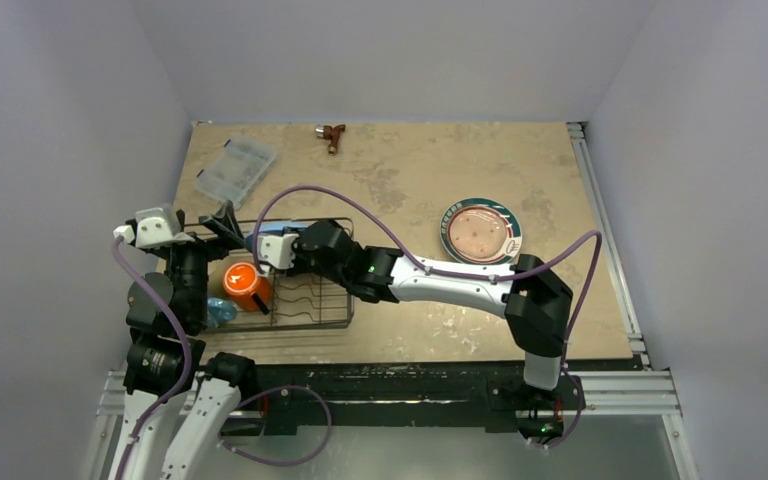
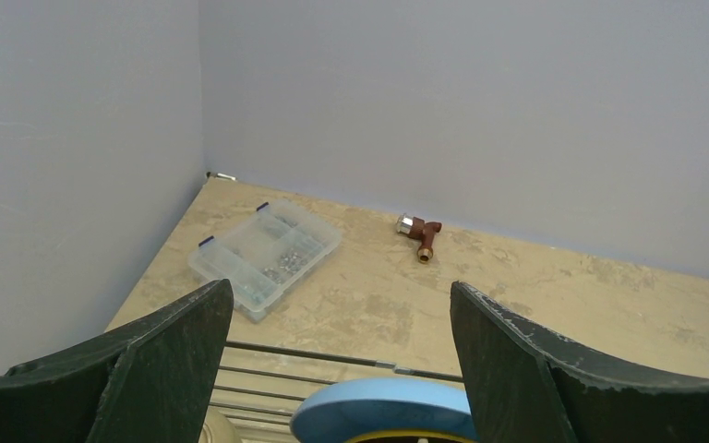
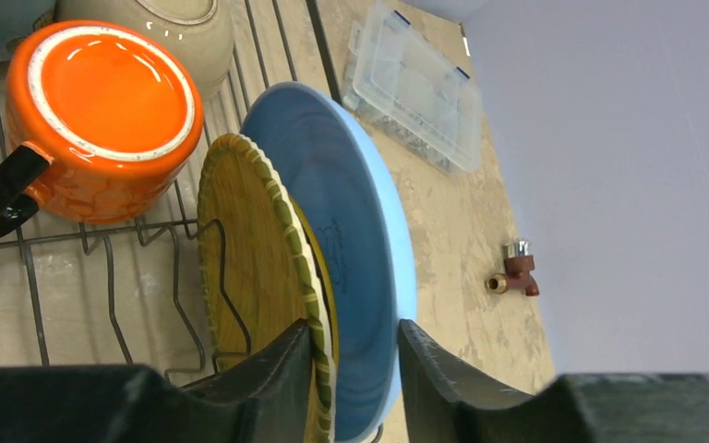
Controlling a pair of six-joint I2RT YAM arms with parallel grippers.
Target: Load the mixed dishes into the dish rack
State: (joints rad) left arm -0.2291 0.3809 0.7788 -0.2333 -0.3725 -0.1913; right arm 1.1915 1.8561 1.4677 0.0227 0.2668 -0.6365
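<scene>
left gripper point(image 2: 337, 293): fingers spread wide, nothing between them
right gripper point(image 3: 353, 325): jaws parted, straddling the rims of two plates; pressing or not, cannot tell
yellow woven-pattern plate point(image 3: 249, 268): upright in dish rack point(image 1: 315, 296)
light blue plate point(image 3: 351, 212): upright, just beside the yellow one
orange mug point(image 3: 111, 111): in rack, 9 o'clock of plates
white plate with dark green patterned rim point(image 1: 480, 232): flat on table, 3 o'clock of rack, well apart

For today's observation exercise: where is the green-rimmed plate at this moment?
In the top view, the green-rimmed plate lies flat on the right half of the table, well to the right of the dish rack and outside it.
</scene>
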